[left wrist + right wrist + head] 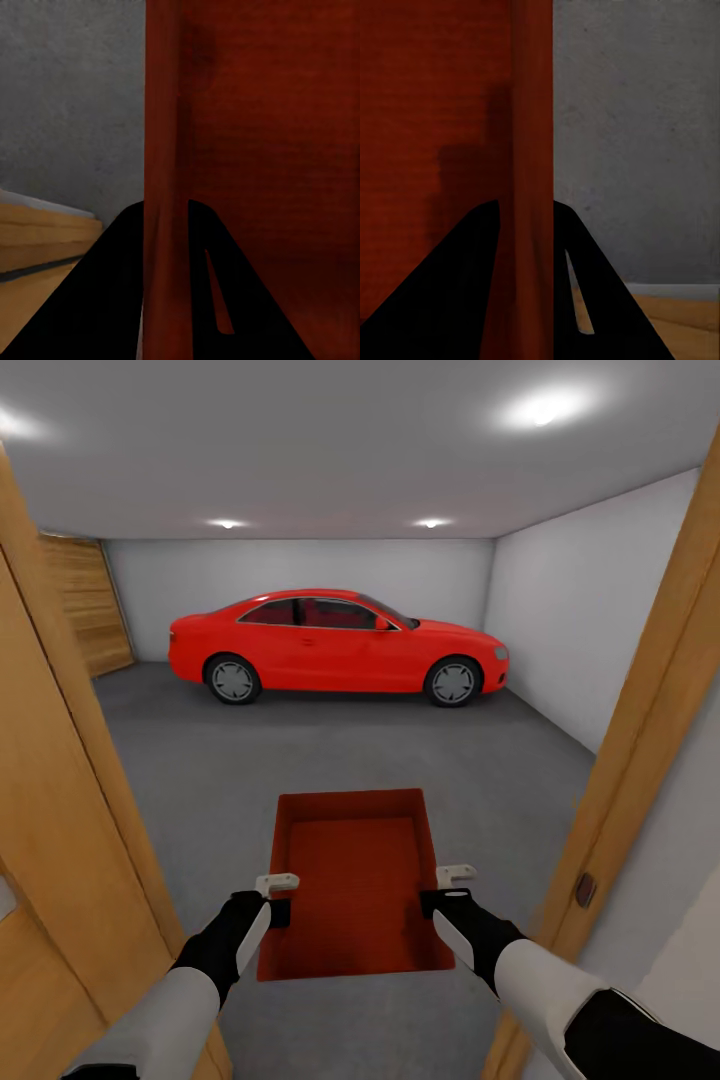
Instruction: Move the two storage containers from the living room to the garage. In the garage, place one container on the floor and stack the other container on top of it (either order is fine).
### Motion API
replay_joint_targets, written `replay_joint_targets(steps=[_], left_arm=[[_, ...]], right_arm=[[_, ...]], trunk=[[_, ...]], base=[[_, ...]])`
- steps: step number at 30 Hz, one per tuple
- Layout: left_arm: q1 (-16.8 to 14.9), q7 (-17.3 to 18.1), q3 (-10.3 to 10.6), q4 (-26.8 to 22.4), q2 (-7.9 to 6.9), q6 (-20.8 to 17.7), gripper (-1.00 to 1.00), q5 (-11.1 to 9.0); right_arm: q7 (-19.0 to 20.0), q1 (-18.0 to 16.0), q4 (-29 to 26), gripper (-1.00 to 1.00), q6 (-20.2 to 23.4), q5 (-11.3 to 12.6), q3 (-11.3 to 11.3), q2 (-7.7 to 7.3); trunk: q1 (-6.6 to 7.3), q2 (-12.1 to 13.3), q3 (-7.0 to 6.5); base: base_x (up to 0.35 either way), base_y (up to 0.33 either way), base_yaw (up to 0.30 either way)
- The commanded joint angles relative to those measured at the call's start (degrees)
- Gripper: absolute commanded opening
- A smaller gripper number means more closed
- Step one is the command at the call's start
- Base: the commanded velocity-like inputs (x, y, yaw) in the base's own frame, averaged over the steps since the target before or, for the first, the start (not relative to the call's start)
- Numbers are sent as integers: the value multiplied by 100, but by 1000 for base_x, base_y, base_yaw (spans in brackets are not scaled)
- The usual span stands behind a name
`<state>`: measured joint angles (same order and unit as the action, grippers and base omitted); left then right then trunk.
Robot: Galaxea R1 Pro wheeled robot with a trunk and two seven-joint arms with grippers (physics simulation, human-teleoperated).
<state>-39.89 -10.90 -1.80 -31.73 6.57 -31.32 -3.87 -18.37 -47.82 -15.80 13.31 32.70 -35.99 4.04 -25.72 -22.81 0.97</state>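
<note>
Container: one red-orange open-topped storage container [352,880] is seen lower centre of head view, carried between both arms, held above the grey floor [300,760]; interior flat, nothing seen in it.
Left gripper: left gripper [275,900] is clamped on the container's left wall, lower left of centre in head view; in left wrist view [165,247] the black fingers [112,300] are set one each side of the red wall, narrow gap, wall pinched between.
Right gripper: right gripper [440,895] is closed on the right wall, lower right of centre; in right wrist view [526,247] the wall is seen between the two dark fingers [450,292], same narrow grip.
Doorway: orange-brown wooden door frame [640,740] is seen at right edge, wooden door [50,840] at left edge; garage is viewed through the opening.
Garage: white walls [580,620], speckled concrete floor, ceiling lights [545,405] at top.
Car: red coupe [335,648] is parked mid-frame at the far wall, side-on, well apart from the container.
Far left: wood-panelled surface [88,605] at upper left, beside the back wall.
Wrist views, bkgd: grey concrete plus a strip of light wood near the fingers.
</note>
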Motion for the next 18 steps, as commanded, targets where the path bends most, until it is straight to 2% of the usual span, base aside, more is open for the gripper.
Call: replay_joint_targets(steps=[1, 18], left_arm=[[-1, -58, -49, -5, -2, -50, -100, 97], [-1, -61, -49, 0, -5, -50, -100, 97]], right_arm=[[-220, -8, -18, -100, 43, -141, 84, -34], [-220, -8, -17, -100, 40, -141, 84, -40]], trunk=[[-7, -11, 10], [-7, -11, 10]], base=[[321, 2, 0], [321, 4, 0]])
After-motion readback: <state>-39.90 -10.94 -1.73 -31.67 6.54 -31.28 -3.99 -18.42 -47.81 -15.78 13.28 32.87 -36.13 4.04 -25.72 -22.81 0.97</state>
